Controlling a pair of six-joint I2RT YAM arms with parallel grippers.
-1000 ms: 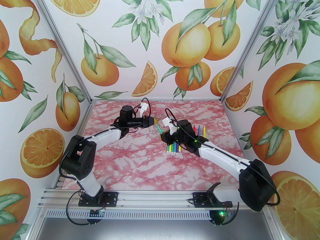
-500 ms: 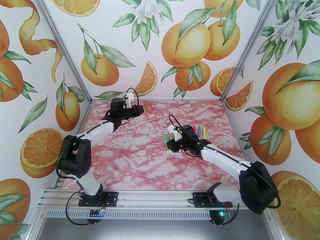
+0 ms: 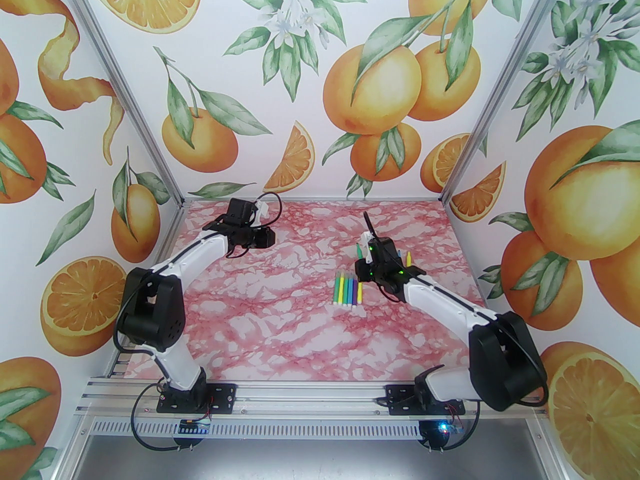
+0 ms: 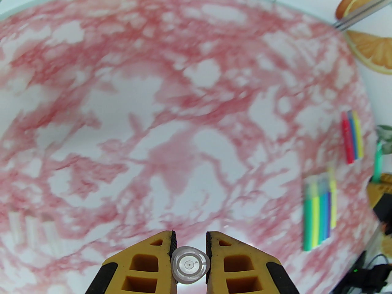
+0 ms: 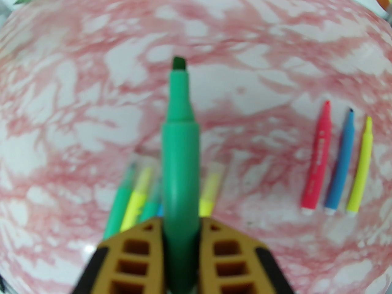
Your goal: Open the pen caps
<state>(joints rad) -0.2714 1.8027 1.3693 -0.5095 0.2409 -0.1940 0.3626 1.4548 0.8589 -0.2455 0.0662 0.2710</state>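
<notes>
Pink-marbled bench (image 3: 280,328); left fingers (image 4: 167,246) pinch a clear cap (image 4: 190,265), end-on between their tips. Uncapped green pen (image 5: 179,152) sits clamped by its barrel in right fingers (image 5: 144,237); nib beyond them.

green marker (image 5: 179,152), clear cap (image 4: 190,265) — red, blue, yellow markers (image 5: 340,164) on pink-marbled table (image 3: 280,338).

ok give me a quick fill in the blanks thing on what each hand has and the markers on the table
1. The right hand is shut on a ___ plastic marker whose tip is bare.
2. The left hand is shut on a clear round plastic ___.
3. Between the red uncapped marker and the yellow uncapped marker lies a ___ one.

Missing words: green; cap; blue
</notes>
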